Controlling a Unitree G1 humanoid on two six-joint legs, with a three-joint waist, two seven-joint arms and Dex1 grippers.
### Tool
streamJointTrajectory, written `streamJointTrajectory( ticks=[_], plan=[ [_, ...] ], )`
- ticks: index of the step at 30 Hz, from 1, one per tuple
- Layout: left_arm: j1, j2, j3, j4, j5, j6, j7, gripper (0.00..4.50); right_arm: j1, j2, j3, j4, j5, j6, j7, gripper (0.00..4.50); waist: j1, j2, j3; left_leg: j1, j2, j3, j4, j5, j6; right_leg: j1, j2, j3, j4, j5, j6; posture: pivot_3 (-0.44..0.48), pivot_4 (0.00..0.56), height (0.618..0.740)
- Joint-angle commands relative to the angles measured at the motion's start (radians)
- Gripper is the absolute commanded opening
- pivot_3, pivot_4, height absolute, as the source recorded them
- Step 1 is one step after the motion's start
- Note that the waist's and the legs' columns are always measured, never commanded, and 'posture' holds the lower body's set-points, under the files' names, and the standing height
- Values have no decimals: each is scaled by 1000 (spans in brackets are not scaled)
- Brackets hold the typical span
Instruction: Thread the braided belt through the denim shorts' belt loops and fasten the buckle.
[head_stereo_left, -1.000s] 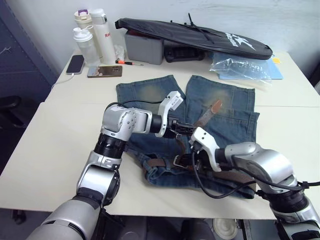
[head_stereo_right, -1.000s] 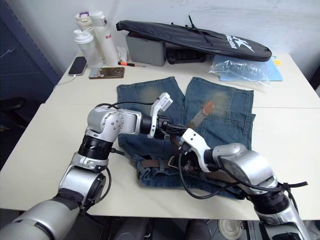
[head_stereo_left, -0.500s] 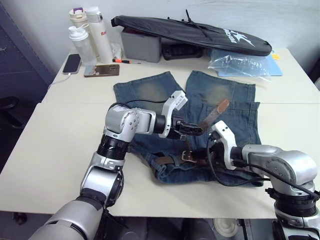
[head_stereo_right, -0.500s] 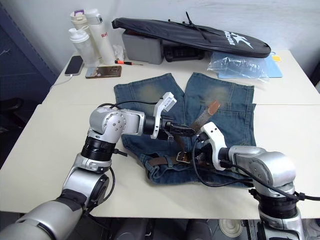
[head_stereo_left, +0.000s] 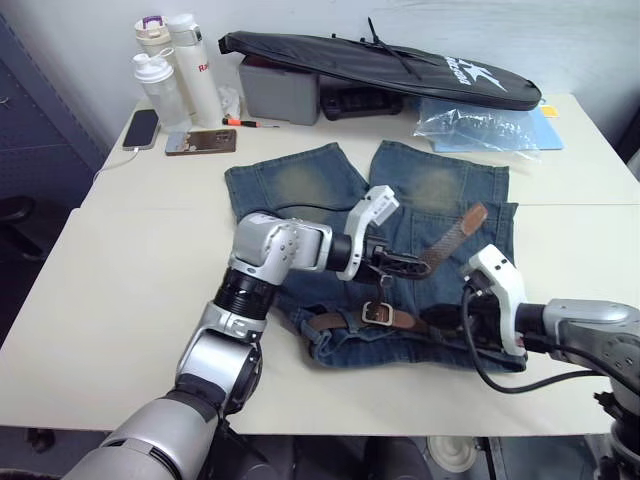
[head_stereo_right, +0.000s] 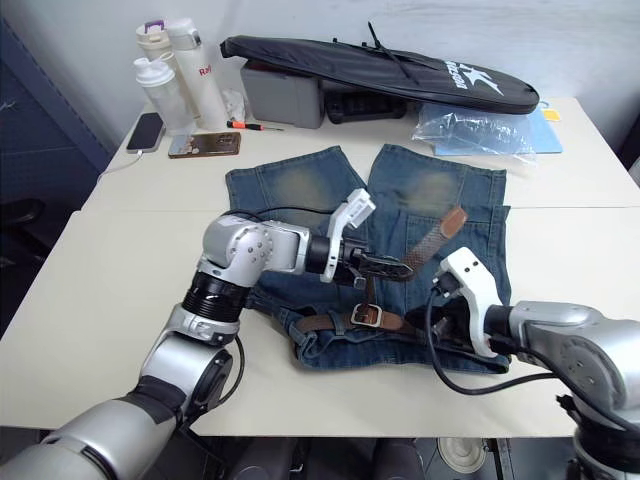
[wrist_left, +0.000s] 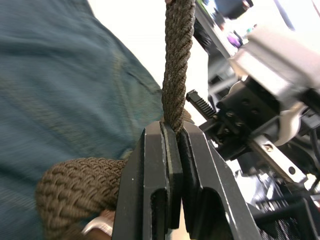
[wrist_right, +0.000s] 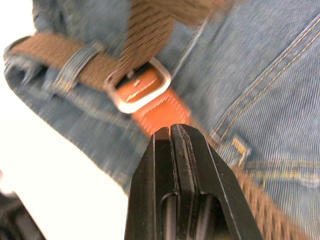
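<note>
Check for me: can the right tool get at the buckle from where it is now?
Probably yes. The right tool, shut and empty, sits just beside the buckle on the denim shorts, nothing between. The left tool holds the braided belt above it.

Silver arms, black cables, white wrists

left pincer (head_stereo_left: 408, 266) pinching braided belt (head_stereo_left: 446, 238) above denim shorts (head_stereo_left: 300, 185), buckle (head_stereo_left: 378, 313) on waistband

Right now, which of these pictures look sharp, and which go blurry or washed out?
Head views: even light, crisp denim shorts. Left wrist view: the braided belt is sharp at the shut fingers, while the background is bleached white. Right wrist view: the buckle is soft and smeared, and the table edge glares white.
</note>
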Motion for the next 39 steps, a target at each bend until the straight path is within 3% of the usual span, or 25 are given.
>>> streamJointTrajectory(
  ticks=[1, 10, 18, 19, 25, 34, 36, 39],
  plan=[
    [-32, 7, -57, 0, 21, -62, -47, 0, 17, -51, -88, -72, 61, -12, 31, 52, -1, 1, 0, 0, 0, 0, 0, 0, 0, 0, 0, 0, 0, 0, 0, 0, 150, 656],
    [-24, 141, -61, -51, 79, -184, -81, 0, 39, -178, -191, -78, 102, -165, 84, 52, -1, 2, 1, 0, 1, 2, 1, 1, 1, -3, 0, 0, 2, 1, -1, 0, 150, 656],
    [52, 281, -292, -172, 373, -623, -92, 0, -97, -328, -70, 24, 8, -383, 83, 52, 3, 2, 1, -3, 0, 3, 1, 1, 1, -5, -1, 1, 2, 1, -1, 0, 150, 656],
    [51, 291, -313, -167, 408, -675, -96, 0, -125, -343, -27, 38, -32, -440, 86, 652, 4, 3, 1, -4, 0, 3, 1, 1, 1, -6, 0, 1, 2, 1, -1, 0, 150, 656],
    [28, 263, -308, -106, 469, -760, -101, 0, -184, -434, 173, 63, -191, -658, 146, 3236, 5, 2, 1, -6, 0, 5, 2, 3, 2, -10, -1, 3, 5, 2, 0, 0, 150, 656],
    [14, 239, -293, -92, 500, -782, -134, 0, -224, -438, 365, 144, -376, -822, 189, 3236, -1, 2, 1, -6, 0, 5, 2, 3, 2, -11, -1, 3, 7, 2, 0, 0, 150, 656],
    [13, 234, -283, -95, 497, -773, -137, 0, -232, -420, 388, 167, -405, -838, 182, 2718, -2, 2, 1, -6, 1, 5, 3, 4, 2, -11, -1, 3, 7, 2, 0, 0, 150, 656],
    [10, 231, -272, -95, 498, -768, -139, 0, -231, -403, 405, 184, -435, -853, 186, 1384, -1, 2, 1, -6, 0, 4, 3, 4, 3, -11, -1, 3, 8, 3, -1, 0, 150, 656]
  ],
)
